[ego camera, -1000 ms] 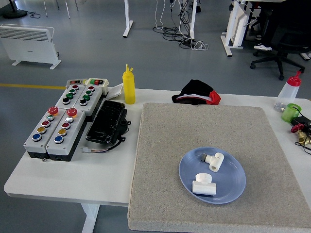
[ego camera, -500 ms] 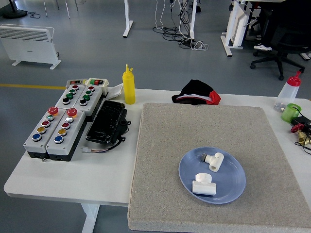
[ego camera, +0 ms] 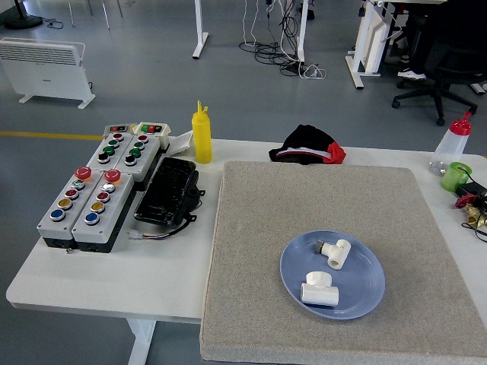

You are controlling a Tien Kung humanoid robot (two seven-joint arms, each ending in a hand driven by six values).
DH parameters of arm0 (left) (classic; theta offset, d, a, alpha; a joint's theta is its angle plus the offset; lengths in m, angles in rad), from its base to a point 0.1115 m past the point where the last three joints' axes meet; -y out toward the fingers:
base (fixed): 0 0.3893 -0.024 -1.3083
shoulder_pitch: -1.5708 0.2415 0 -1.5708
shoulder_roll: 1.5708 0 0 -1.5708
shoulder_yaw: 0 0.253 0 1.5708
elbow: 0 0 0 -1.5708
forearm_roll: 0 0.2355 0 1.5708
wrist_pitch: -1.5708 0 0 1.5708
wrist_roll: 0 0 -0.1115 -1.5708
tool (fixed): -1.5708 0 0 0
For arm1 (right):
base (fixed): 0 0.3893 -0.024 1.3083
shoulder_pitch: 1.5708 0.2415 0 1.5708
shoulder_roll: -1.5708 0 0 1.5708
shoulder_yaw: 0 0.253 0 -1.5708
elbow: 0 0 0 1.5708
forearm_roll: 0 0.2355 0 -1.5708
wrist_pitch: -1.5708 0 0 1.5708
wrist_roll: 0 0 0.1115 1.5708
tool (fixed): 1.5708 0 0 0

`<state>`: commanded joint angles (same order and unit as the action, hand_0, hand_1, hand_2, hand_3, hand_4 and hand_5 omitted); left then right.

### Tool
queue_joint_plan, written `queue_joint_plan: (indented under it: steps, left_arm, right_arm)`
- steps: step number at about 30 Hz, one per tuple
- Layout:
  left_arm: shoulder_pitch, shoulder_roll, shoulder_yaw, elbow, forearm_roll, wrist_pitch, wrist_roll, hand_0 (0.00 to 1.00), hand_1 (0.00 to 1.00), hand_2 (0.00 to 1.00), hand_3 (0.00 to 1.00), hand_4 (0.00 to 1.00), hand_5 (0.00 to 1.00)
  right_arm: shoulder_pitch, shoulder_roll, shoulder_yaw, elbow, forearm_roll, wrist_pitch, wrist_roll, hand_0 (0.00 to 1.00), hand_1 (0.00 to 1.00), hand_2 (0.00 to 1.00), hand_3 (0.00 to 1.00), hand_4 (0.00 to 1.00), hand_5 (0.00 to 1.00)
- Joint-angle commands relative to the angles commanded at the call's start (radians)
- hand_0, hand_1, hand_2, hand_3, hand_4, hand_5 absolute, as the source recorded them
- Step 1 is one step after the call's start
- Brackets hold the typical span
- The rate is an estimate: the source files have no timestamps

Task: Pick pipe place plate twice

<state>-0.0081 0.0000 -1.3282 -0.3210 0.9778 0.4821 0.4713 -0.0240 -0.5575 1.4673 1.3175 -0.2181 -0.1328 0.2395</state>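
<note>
A blue plate (ego camera: 365,295) lies on the grey mat (ego camera: 319,205) at the near right of the table. Two white pipe fittings lie in the plate: one with a grey end (ego camera: 335,252) at the plate's far side, and a tee-shaped one (ego camera: 319,289) at its near side. Neither robot arm nor hand shows in the head view.
Four button boxes (ego camera: 99,186) and a black device (ego camera: 167,192) sit at the left. A yellow squeeze bottle (ego camera: 202,135) stands at the back. A black and red cap (ego camera: 308,146) lies behind the mat. A clear bottle with red cap (ego camera: 453,142) and green cup (ego camera: 455,176) stand at the far right.
</note>
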Motion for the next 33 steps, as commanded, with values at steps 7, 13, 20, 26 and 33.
queue_joint_plan:
  steps: [7,13,20,26,33]
  left_arm:
    - [0.031,0.014,0.017,0.001,-0.02,0.004,0.002,0.582,0.578,0.594,0.58,0.441,0.998]
    - [0.061,0.03,0.027,-0.002,-0.02,0.006,0.016,0.583,0.58,0.597,0.582,0.441,0.998]
    - [0.083,0.04,0.052,-0.002,-0.065,0.013,0.014,0.585,0.583,0.6,0.585,0.443,0.998]
    - [0.086,0.04,0.054,-0.004,-0.065,0.011,0.027,0.584,0.586,0.603,0.59,0.444,0.998]
    - [0.091,0.039,0.055,-0.004,-0.062,0.007,0.036,0.588,0.589,0.607,0.595,0.445,0.998]
  right_arm:
    - [-0.066,0.03,0.088,0.041,-0.067,0.036,-0.056,0.971,0.89,0.978,0.941,0.559,0.568]
    - [-0.115,0.061,0.152,0.058,-0.12,0.083,-0.122,0.974,0.889,0.974,0.936,0.56,0.567]
    - [-0.133,0.069,0.184,0.075,-0.152,0.121,-0.159,0.975,0.889,0.975,0.932,0.56,0.568]
    - [-0.132,0.073,0.197,0.088,-0.168,0.135,-0.176,0.973,0.886,0.971,0.925,0.56,0.568]
    - [-0.12,0.077,0.185,0.086,-0.175,0.13,-0.176,0.97,0.887,0.971,0.918,0.56,0.568]
